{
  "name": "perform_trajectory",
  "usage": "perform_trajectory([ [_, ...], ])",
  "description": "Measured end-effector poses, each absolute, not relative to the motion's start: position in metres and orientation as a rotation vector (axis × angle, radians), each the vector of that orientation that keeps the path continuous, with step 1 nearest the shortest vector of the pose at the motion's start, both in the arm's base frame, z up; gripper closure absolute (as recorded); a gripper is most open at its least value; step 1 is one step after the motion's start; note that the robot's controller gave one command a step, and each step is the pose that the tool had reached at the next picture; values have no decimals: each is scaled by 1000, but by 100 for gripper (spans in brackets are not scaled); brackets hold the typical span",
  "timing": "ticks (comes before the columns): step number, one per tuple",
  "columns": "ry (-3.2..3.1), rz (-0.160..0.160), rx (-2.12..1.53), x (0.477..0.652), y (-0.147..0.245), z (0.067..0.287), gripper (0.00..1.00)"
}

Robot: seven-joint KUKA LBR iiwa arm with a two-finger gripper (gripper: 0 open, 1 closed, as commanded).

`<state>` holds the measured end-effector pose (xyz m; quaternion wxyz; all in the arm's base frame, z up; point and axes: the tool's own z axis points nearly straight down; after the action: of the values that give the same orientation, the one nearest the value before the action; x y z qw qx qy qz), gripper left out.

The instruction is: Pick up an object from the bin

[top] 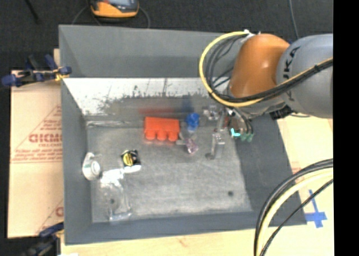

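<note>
**Here, the gripper sits low, right of the bin's centre**

Plainly, the arm's two-finger metal gripper (216,138) hangs over the floor of the grey metal bin (168,53), right of the frame's centre; whether it is open or closed I cannot tell. Just to its left lies a small pale purple translucent piece (192,147); above that sits a small blue plastic object (192,120), beside an orange three-lobed plastic block (162,128). Well apart, in the lower left, lie a small yellow-and-black tape measure (131,158), a white roll (91,167) and a crumpled clear plastic wrapper (116,196).
</note>
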<state>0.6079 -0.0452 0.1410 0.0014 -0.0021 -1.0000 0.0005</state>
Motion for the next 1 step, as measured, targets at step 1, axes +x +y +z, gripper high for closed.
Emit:
perform_trajectory([
  [1, -3141, -1, 190, 644, -1, 68, 0],
])
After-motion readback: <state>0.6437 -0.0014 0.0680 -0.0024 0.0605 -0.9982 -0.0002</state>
